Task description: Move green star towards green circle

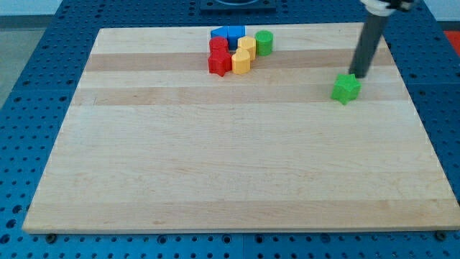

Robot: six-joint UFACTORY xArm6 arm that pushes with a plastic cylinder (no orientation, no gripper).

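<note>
Your end effector is a bare rod holding nothing, my tip (357, 75) touching the green star's (346, 88) upper right near the tabletop's (215, 165) right edge; push steadily left toward the green circle (264, 42).

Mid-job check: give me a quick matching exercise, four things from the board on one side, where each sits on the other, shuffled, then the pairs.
Things:
1. green star
2. green circle
3. my tip
4. blue blocks

Places:
A. top of the cluster, nearest the view's top edge
B. alone toward the view's right
C. right end of the cluster, beside a yellow block
D. at the star's upper right edge

Pairs: 1-B, 2-C, 3-D, 4-A
</note>
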